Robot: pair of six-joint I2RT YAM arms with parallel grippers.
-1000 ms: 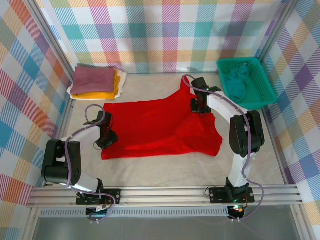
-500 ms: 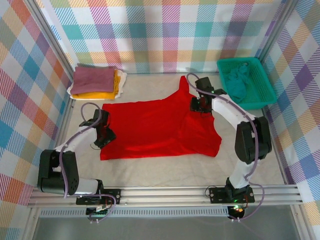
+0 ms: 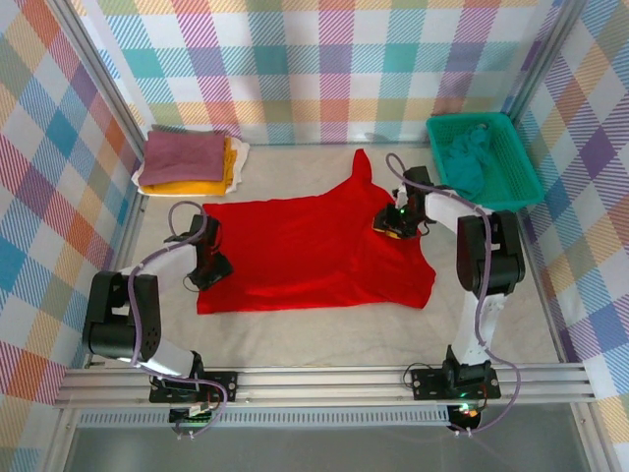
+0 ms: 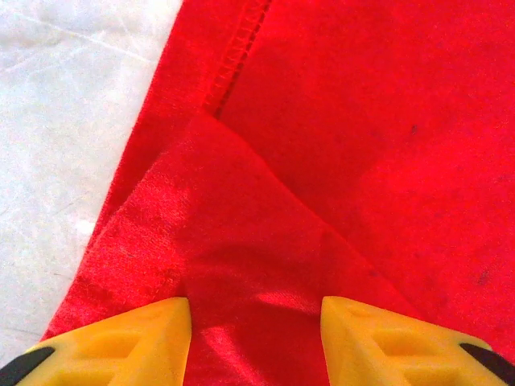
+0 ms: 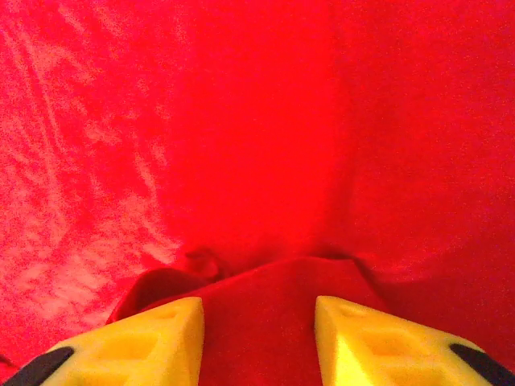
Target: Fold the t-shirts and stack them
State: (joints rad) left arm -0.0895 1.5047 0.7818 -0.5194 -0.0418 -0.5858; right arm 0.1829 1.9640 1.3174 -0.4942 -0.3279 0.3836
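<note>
A bright red t-shirt lies spread across the middle of a pale, cloth-covered table, seen from above. One part of the shirt pokes up toward the far wall.

The left gripper is low over the shirt's left edge. From its wrist camera, its yellow fingers stand moderately apart, and a raised fold of red cloth runs down between them. A stitched hem and a strip of bare table show to the left.

The right gripper is down on the shirt's right side, toward the far end. Its wrist camera shows its yellow fingers likewise parted at a middling gap, and a soft hump of red cloth rises between them (loose-looking, not squeezed flat).

In the far left corner sits a stack of folded shirts. A dusty mauve t-shirt is on top, a mustard yellow t-shirt is under it, and a white t-shirt peeks out at the right edge.

In the far right corner, a teal mesh basket holds a crumpled teal t-shirt.

Bright plaid walls enclose the table.
</note>
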